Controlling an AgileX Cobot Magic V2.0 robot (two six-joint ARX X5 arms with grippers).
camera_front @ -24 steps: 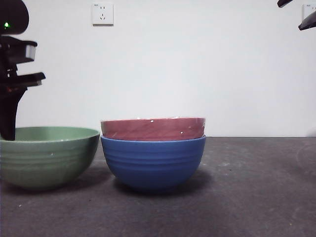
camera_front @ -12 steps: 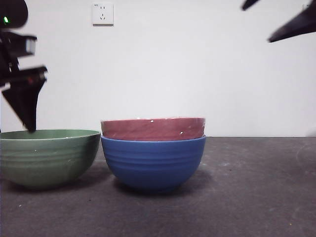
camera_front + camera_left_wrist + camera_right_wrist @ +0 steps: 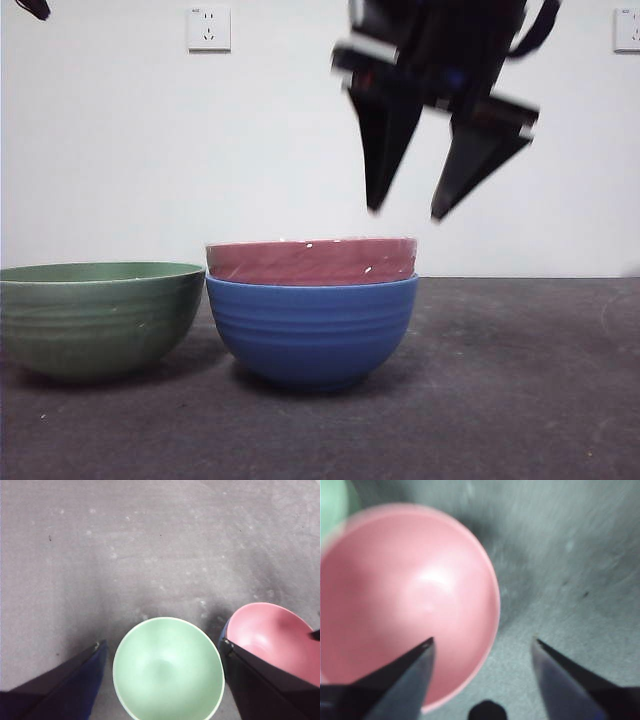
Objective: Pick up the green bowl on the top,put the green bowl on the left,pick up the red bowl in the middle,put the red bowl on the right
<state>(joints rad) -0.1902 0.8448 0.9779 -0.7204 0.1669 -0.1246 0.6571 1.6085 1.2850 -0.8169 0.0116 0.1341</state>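
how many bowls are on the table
3. The green bowl stands alone at the left of the front view. The red bowl sits nested in the blue bowl at the middle, under the open right pincer.

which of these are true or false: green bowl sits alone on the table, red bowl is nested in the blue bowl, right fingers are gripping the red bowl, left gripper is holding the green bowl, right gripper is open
1. The green bowl sits alone on the table. True.
2. The red bowl is nested in the blue bowl. True.
3. The right gripper's fingers grip the red bowl. False: they hang above its rim, clear of it.
4. The left gripper holds the green bowl. False: its fingers are spread either side, high above the bowl, not touching it.
5. The right gripper is open. True.
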